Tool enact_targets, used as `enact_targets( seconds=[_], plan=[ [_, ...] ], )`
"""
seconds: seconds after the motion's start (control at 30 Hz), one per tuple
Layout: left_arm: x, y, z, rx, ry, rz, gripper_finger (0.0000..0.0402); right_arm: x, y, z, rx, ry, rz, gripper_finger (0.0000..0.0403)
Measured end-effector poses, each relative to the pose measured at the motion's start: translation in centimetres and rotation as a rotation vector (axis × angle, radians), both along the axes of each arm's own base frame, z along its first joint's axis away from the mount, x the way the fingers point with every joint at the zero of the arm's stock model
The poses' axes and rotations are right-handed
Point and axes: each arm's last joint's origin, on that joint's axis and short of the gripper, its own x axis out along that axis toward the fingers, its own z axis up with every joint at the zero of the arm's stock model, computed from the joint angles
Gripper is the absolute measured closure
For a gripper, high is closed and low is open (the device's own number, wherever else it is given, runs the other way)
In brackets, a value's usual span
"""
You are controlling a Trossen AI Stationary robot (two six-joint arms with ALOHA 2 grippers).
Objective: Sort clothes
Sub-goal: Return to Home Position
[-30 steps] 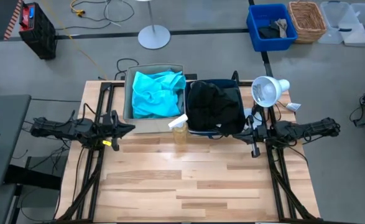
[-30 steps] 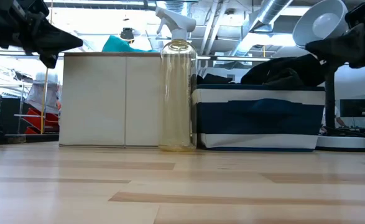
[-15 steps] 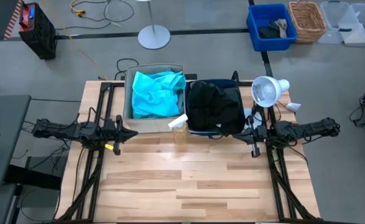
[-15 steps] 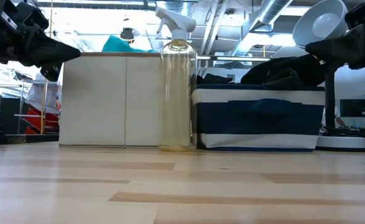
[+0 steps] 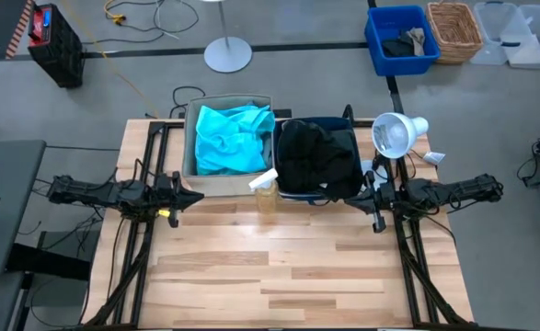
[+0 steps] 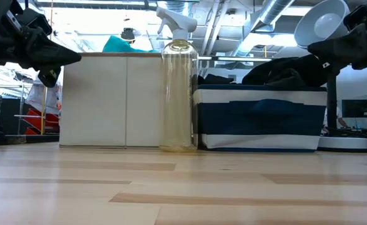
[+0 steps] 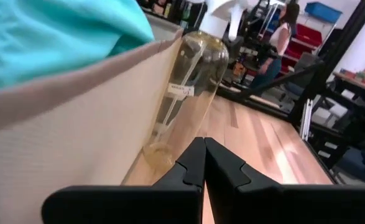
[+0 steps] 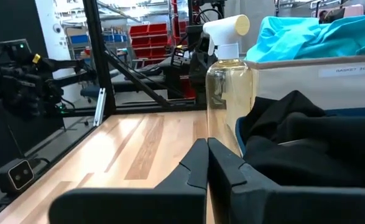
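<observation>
Two boxes stand side by side at the far edge of the table (image 5: 279, 267). The beige box (image 5: 189, 147) is on the left and the navy box (image 5: 348, 124) touches it on the right. The turquoise top (image 5: 228, 138) lies crumpled in the beige box and fills it, with a fold peeking above the rim in the low view. The black garment (image 5: 317, 156) is heaped in the navy box, rising over its rim and sagging over the near wall. A spray bottle (image 5: 266, 189) stands upright on the table just in front of where the two boxes meet. A lamp (image 5: 394, 134) stands at the navy box's right side.

The left gripper (image 5: 196, 193) hangs above the table's left edge, near the front left corner of the beige box. It points toward the bottle and is clear of everything. Its fingers (image 7: 191, 163) are pressed together with nothing between them. The right gripper (image 5: 360, 194) hangs above the right edge, just beside the navy box's front right corner, and faces the left one. Its fingers (image 8: 222, 167) are likewise closed tight and hold nothing. A person (image 7: 280, 38) shows in the room beyond the table.
</observation>
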Motion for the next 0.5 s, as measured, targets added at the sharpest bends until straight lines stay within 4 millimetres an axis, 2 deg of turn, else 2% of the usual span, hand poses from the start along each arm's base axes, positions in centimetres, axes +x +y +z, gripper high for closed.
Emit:
enact_targets(
  seconds=[0.5],
  plan=[
    [0.08, -0.05, -0.18, 0.046, 0.025, -0.016, 0.0402, 0.0, 0.0, 0.02, -0.002, -0.003, 0.0, 0.0383]
  ],
)
